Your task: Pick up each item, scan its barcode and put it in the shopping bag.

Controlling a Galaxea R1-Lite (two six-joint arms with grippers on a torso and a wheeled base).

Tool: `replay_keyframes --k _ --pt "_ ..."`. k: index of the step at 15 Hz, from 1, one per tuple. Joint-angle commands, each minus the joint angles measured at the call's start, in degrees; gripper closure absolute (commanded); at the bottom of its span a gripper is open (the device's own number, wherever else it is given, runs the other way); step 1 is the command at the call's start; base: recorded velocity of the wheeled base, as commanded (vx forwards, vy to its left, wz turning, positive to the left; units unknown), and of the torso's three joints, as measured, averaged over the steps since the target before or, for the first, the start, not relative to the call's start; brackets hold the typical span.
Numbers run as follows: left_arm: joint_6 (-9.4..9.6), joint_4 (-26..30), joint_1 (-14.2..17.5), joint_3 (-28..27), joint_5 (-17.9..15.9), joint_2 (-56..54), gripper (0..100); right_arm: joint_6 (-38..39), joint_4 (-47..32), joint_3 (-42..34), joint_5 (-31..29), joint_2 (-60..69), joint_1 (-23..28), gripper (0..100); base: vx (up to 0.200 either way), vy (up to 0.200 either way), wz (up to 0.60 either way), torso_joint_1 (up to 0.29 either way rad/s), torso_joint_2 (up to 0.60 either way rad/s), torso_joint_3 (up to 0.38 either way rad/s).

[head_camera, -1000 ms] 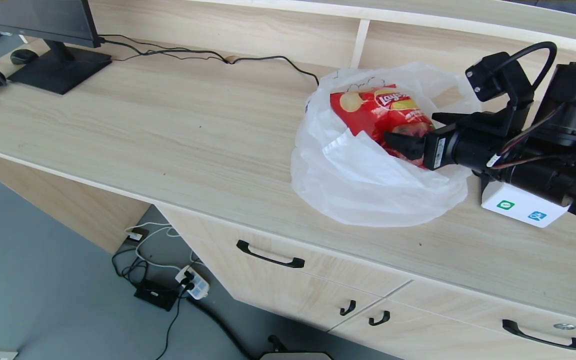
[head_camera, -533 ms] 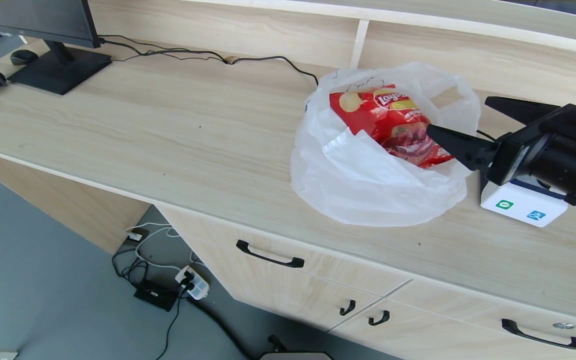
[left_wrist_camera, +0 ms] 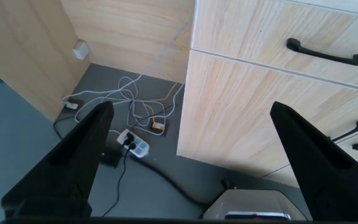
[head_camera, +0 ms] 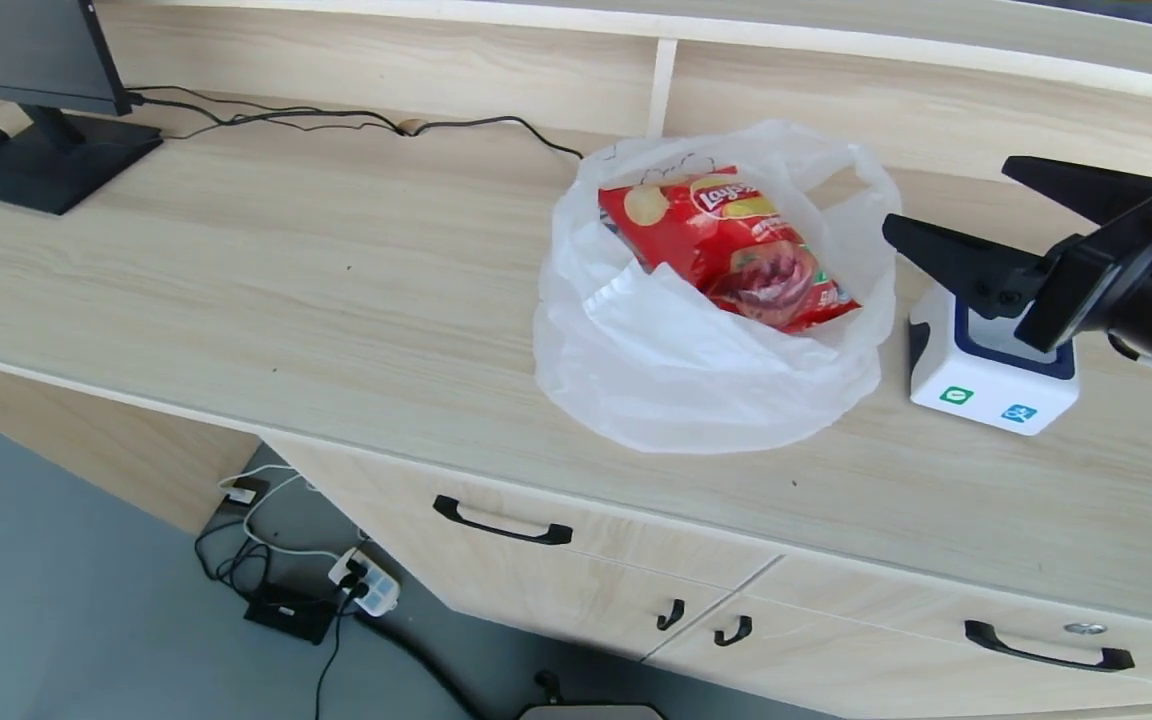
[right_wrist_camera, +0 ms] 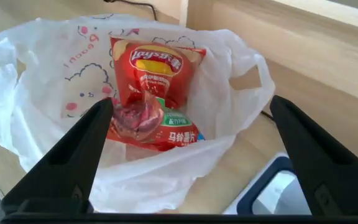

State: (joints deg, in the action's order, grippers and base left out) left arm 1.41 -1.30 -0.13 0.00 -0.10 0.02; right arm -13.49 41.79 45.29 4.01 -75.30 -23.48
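Lying under everything is the big wooden table. The whole head view has slid a little to one side since a second ago, so the camera moved, not the things on the table.

The white shopping bag sits on the table just in front of the right claw. Its mouth is open toward the claw. The red chip bag lies inside it, a bit past the claw's tips.

A second ago the right claw was down inside the shopping bag, right at the chip bag. Half a second ago it was out, with one finger still over the bag's edge. Now it has pulled back more, and its tips are just outside the bag. Its two fingers are spread wide and hold nothing.

The small white box with a blue top stands on the table right under the right claw, a small gap away from the side of the shopping bag.

The left claw hangs low beside the table, with its fingers wide apart and empty. Past it are the wooden drawers and some wires on the floor.
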Motion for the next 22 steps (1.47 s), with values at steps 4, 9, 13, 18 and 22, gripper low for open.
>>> replay_keyframes --k 4,9,13,18,22 --pt "-0.01 0.0 0.0 0.0 0.0 0.1 0 0.0 0.1 -0.4 -0.1 -0.1 0.5 0 0.0 0.0 -0.6 0.006 0.0 0.004" --pt "-0.01 0.1 0.0 0.0 0.0 0.1 0 4.6 2.2 -4.9 -2.2 2.5 3.1 0 0.0 0.0 -0.24 0.0 0.0 0.0" --pt "-0.01 0.1 0.0 0.0 0.0 0.1 0 6.6 2.8 -15.6 -2.4 8.9 19.0 0 0.0 0.0 0.0 0.0 0.0 0.0" --pt "0.17 0.1 0.0 0.0 0.0 0.1 0 9.9 4.2 -17.6 -2.2 7.5 22.5 0 -0.12 0.0 0.0 0.003 0.0 0.001" --pt "0.17 0.1 0.0 0.0 0.0 0.0 0 9.9 11.2 -16.6 -2.2 3.3 23.0 0 0.0 -0.05 0.0 0.009 0.0 -0.001"
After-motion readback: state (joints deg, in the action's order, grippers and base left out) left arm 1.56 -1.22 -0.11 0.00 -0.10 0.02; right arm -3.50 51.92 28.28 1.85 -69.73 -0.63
